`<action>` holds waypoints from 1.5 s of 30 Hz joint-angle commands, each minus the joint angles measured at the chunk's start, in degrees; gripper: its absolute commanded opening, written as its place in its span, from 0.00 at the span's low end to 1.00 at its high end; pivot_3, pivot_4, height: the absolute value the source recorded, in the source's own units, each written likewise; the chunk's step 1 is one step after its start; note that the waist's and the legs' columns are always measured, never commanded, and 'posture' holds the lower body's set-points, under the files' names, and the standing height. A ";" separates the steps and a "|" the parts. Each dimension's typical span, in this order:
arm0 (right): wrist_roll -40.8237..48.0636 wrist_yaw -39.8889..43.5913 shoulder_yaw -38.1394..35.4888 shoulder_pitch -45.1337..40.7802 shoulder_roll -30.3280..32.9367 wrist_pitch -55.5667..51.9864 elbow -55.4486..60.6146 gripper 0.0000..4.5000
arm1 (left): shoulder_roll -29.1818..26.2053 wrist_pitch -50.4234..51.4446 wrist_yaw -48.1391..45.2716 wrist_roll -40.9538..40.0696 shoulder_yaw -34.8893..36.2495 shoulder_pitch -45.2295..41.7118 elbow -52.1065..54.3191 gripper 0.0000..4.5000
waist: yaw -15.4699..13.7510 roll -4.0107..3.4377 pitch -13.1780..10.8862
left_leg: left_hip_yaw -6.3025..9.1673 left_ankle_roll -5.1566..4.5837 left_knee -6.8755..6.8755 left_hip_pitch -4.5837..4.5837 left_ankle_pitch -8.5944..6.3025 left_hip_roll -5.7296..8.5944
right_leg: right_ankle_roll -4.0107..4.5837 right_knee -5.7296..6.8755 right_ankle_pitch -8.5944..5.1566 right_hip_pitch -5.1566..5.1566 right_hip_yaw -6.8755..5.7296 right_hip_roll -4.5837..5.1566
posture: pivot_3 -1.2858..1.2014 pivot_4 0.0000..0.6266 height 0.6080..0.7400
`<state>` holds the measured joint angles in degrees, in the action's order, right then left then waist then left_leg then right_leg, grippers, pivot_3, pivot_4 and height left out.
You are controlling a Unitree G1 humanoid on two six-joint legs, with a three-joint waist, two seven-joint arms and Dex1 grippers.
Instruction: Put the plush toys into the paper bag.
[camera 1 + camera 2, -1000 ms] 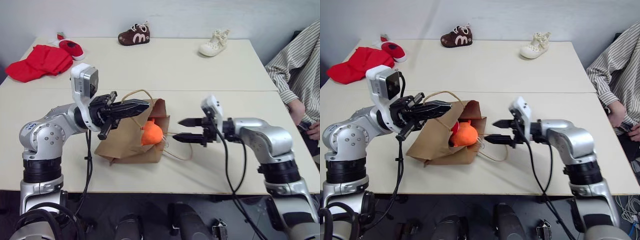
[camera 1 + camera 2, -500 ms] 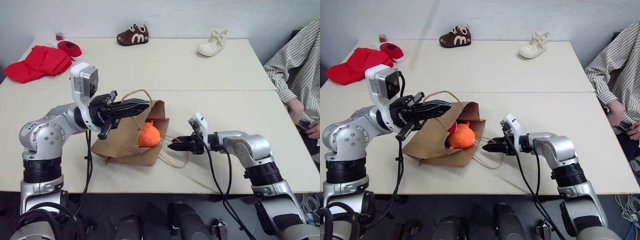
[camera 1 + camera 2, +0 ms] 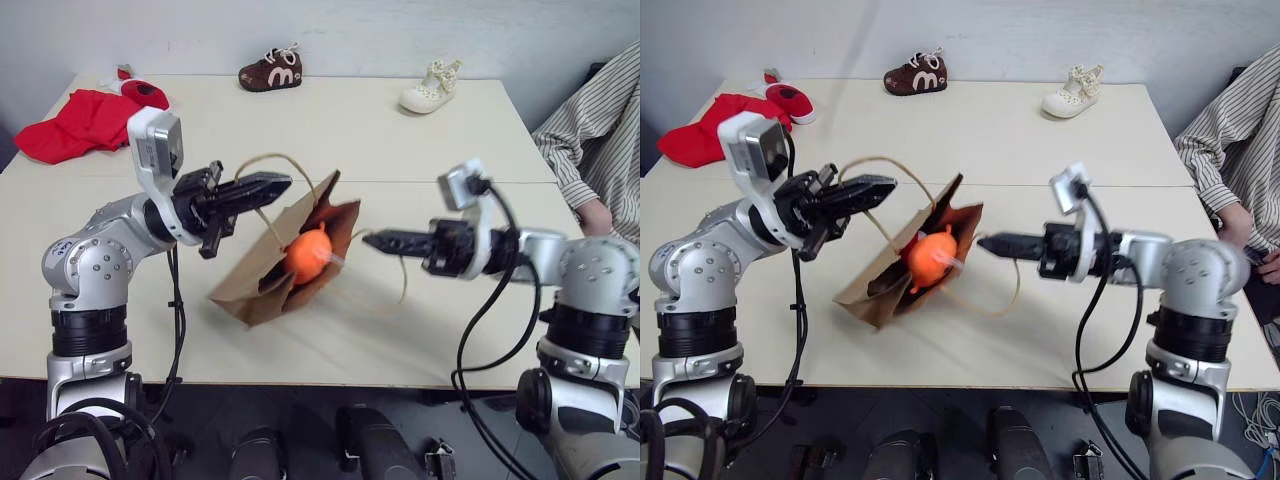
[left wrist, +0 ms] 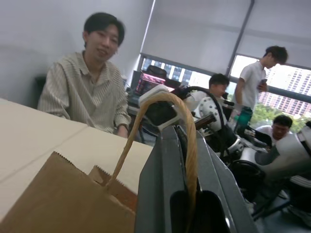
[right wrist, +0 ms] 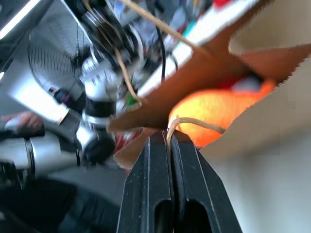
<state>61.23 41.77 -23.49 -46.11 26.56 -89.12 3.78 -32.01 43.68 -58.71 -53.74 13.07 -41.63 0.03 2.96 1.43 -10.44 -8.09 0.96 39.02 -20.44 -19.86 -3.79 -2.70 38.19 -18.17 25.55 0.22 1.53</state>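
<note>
The brown paper bag [image 3: 252,287] hangs tilted between my two grippers, mouth raised and facing right, its lower corner at the table [image 3: 420,150]. The orange plush toy [image 3: 306,256] sits in the open mouth and is also seen in the right wrist view as the orange plush toy [image 5: 214,109]. My left gripper [image 3: 284,183] is shut on one tan string handle [image 4: 190,145], which loops over its fingers. To the right of the bag's mouth, my right gripper [image 3: 369,240] points left and is shut on the other string handle [image 5: 194,121].
A red cloth garment [image 3: 70,125] and a small red shoe [image 3: 150,95] lie at the far left. A brown shoe [image 3: 270,70] and a cream shoe [image 3: 430,88] stand at the table's back. A person in a striped shirt [image 3: 600,130] sits at the right.
My right gripper went down to the loose string handle, shut on it and rose. The bag's mouth has lifted and the bag has tilted up. The left gripper kept its hold.
</note>
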 commanded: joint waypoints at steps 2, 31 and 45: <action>2.75 -6.77 -6.14 -5.03 0.06 -3.24 -4.85 0.01 | 0.88 -5.10 0.86 3.38 0.76 -1.25 -3.16 0.00 | 0.11 0.00 0.00 | -0.02 0.00 -0.04 0.00 0.00 0.00 | 0.00 -0.04 0.00 0.00 0.01 -0.01 | 0.52 0.24 1.00; -14.32 15.06 8.52 28.61 15.92 37.38 10.16 0.80 | -20.28 -11.37 -12.69 15.25 -0.54 22.86 5.93 1.00 | 0.42 -0.01 -0.01 | -0.26 -0.01 -0.83 0.13 0.01 -0.02 | -0.09 -0.56 0.03 0.05 0.16 -0.06 | 0.52 0.24 1.00; -39.60 11.59 34.10 26.45 -1.08 69.86 12.03 0.00 | -0.80 -8.59 12.92 12.41 -3.92 28.44 26.71 1.00 | 0.10 0.04 -0.01 | -0.21 -0.05 -0.47 0.18 0.03 0.05 | -0.18 -0.39 0.12 -0.10 0.19 -0.01 | 0.52 0.24 1.00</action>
<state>22.81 54.36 9.43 -18.72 26.26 -21.08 15.14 -33.21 36.31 -47.28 -42.54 10.24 -13.83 24.79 3.05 1.47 -10.45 -8.30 0.91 38.55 -20.25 -19.82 -3.75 -2.87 37.81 -18.06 25.46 0.41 1.52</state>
